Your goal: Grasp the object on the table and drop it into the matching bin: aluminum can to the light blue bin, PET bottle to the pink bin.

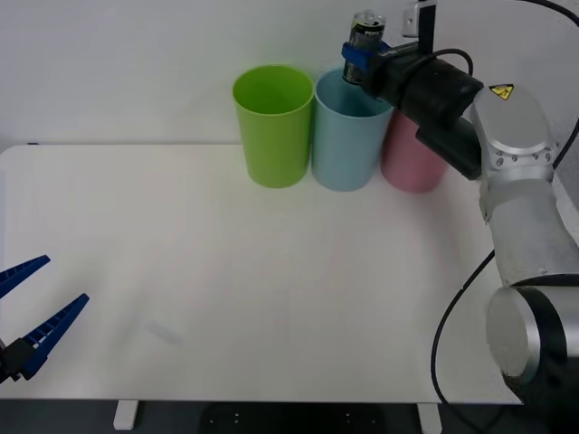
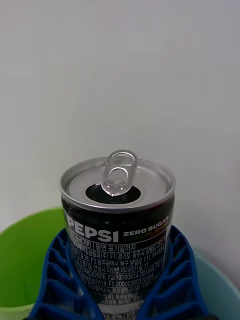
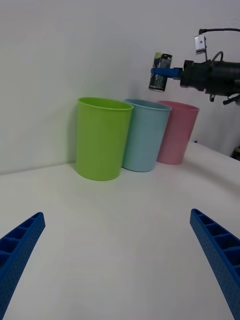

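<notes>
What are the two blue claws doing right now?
Right end effector: shut on the aluminum can, above the light blue bin.
Left end effector: open, holding nothing.

Lime green bin [image 1: 272,125] upright, leftmost in a touching row

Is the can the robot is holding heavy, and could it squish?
Probably light: the can is already open, tab up, so it may be empty. Likely squishy if squeezed hard, since it looks like thin metal, though the right tool hasn't dented it. Its smooth round sides could slip or roll; the ribbed fingers should help grip.
</notes>
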Controlling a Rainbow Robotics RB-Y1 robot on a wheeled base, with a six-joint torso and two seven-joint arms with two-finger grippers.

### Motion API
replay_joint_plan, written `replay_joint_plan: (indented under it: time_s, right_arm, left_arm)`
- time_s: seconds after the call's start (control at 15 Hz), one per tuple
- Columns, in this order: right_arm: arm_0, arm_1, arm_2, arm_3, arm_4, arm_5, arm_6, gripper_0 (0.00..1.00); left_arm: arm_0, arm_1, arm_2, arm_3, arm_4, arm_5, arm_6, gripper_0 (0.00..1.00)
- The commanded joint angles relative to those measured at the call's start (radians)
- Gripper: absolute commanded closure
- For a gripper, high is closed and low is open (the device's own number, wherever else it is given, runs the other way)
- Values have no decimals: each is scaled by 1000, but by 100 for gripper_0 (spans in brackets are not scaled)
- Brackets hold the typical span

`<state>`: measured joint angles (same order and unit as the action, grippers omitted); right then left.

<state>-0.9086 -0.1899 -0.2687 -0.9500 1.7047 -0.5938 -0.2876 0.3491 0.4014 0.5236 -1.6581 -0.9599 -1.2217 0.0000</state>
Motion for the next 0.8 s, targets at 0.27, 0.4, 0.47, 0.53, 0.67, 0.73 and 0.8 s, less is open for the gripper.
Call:
replay_joint_plan:
  time_s: [0.27,0.4,0.47,0.53,0.67,0.73,0.8]
  right_arm:
    - [-39,38,-32,51,58,46,21,100]
    - [-39,38,-32,51,56,46,22,97]
    - [-39,38,-32,51,55,46,24,87]
    - [-39,38,-32,51,55,46,28,69]
    - [-39,36,-32,51,47,43,44,0]
    - [-39,36,-30,50,47,43,50,0]
    - [-39,35,-29,51,35,43,56,0]
  left_arm:
    - [0,0,0,0,0,0,0,0]
    - [0,0,0,0,0,0,0,0]
    - [0,0,0,0,0,0,0,0]
    - [0,0,0,0,0,0,0,0]
    - [0,0,0,0,0,0,0,0]
    - [0,0,0,0,0,0,0,0]
    - [0,0,0,0,0,0,0,0]
